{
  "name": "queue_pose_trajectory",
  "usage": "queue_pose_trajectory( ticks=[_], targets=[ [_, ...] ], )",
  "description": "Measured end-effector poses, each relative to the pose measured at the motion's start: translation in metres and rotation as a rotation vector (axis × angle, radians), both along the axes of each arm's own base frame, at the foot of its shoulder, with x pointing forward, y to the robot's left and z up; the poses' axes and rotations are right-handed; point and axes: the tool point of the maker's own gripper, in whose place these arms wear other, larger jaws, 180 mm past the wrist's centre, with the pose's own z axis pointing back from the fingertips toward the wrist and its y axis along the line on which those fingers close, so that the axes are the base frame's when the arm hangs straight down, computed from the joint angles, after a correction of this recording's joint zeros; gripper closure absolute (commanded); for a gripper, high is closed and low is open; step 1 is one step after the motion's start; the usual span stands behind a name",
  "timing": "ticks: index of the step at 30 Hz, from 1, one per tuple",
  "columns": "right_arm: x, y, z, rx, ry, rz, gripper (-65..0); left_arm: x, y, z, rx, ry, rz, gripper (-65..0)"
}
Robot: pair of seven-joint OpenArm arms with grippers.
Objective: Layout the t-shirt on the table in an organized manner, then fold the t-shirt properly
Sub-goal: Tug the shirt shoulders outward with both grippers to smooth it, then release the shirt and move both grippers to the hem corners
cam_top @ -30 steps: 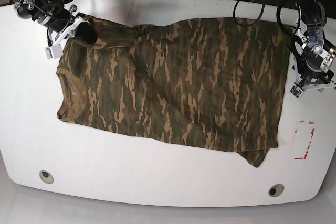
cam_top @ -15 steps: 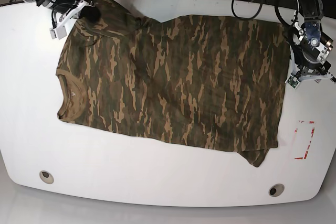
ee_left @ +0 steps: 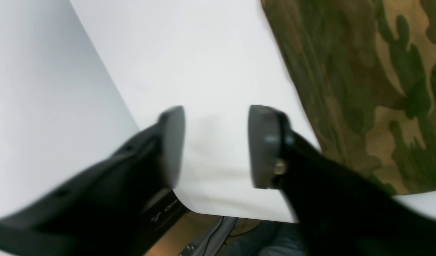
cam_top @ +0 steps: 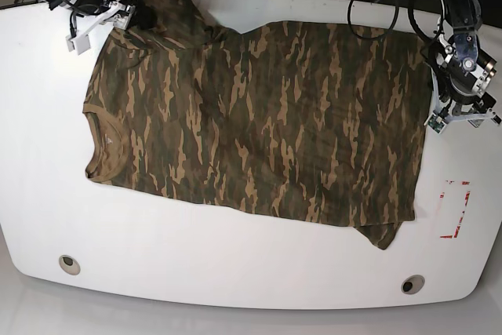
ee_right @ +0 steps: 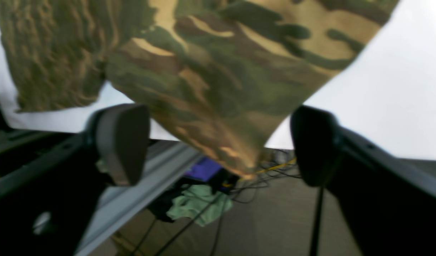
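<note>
**Two arms at opposite ends of a spread camouflage shirt**

A little under half of the table [cam_top: 235, 272], white and glossy, lies under the t-shirt [cam_top: 259, 123], spread flat with its collar toward the base view's left and its hem toward the right; one sleeve runs up to the far edge at upper left, the other pokes out at the near right corner; bare tabletop shows along the near side, with two round grommet holes [cam_top: 69, 263] and a red-marked rectangle [cam_top: 455, 209] near the right edge.

Right gripper [ee_right: 218, 142] sits at that far-left sleeve; its wrist camera shows the jaws spread wide with the sleeve tip hanging between them, touching neither pad, so nothing is gripped; below, past the table edge, that view alone shows floor, cables [ee_right: 239, 185] and a pale green cloth [ee_right: 196, 204].

Left gripper [ee_left: 216, 145] stands beside the hem at the base view's right; its wrist camera shows the jaws partly apart over bare white tabletop, empty, the shirt's edge just beside one finger; whether they touch is unclear.
</note>
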Motion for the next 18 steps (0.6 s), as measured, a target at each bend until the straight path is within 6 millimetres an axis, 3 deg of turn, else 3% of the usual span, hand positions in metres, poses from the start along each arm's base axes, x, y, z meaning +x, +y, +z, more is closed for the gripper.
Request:
queue_pose_trajectory(
  ticks=[5, 8, 13, 18],
  targets=[
    [0.022, -0.017, 0.006, -0.068, -0.035, 0.0, -63.5, 0.01, 0.001, 0.008, 0.0, -0.03, 0.003, -44.4],
    [0.046, -0.027, 0.015, -0.123, -0.093, 0.014, -63.5, 0.016, 0.0, 0.013, -0.001, -0.048, 0.001, -44.5],
    [0.1, -0.046, 0.038, -0.243, -0.229, 0.021, -63.5, 0.031, -0.002, 0.025, -0.01, -0.098, 0.007, -44.5],
    [0.155, -0.065, 0.057, -0.338, -0.358, 0.048, -63.5, 0.058, -0.018, 0.043, -0.068, -0.191, 0.014, -44.5]
  ],
)
